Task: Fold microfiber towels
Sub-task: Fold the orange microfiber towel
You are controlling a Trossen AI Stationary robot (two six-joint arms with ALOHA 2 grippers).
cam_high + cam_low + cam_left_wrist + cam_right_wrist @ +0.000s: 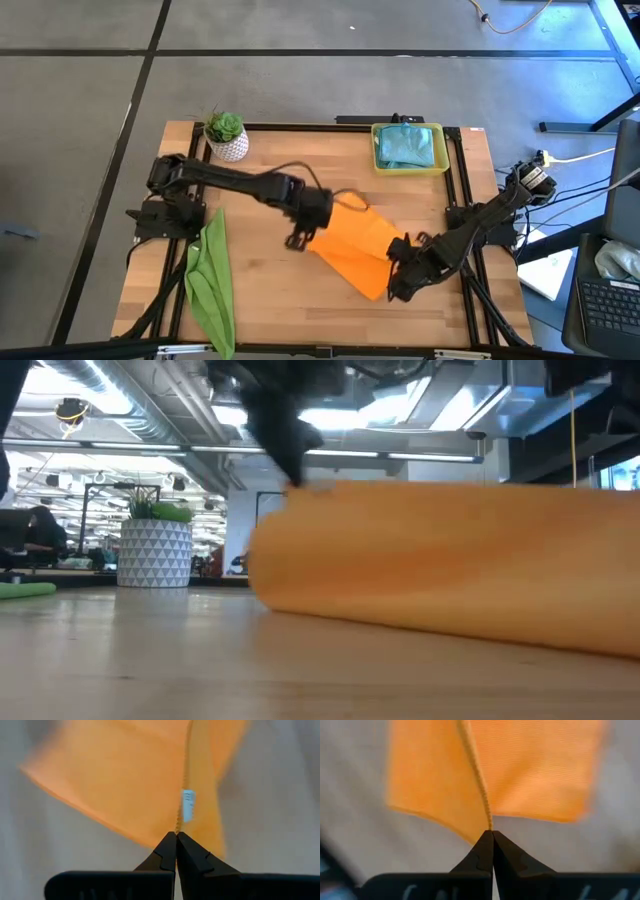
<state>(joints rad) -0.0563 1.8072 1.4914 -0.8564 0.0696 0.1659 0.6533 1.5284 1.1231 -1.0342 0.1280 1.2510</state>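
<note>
We have the soft orange microfiber towel [355, 252] lying near the middle of the wooden slatted surface [270, 290], and both arms are on it: our left gripper [303, 236] pinches the towel's edge at its corner toward the left arm, fingers [167, 851] clenched on the hem beside the small white label [187, 805], while our right gripper [398, 268] is clamped on the hem at the opposite end, fingers [485, 847] tight on the cloth. To fold well from here, we judge that both corners should travel together at equal height, keeping the edge taut so the layer lays over without wrinkles, then align it with the far edge before letting go. The lime green microfiber towel [210, 280] lies crumpled by the left edge, and teal folded cloths [410, 145] sit in the yellow rectangular tray [378, 150], well to the right of a small potted plant in a white patterned pot [226, 135]
</note>
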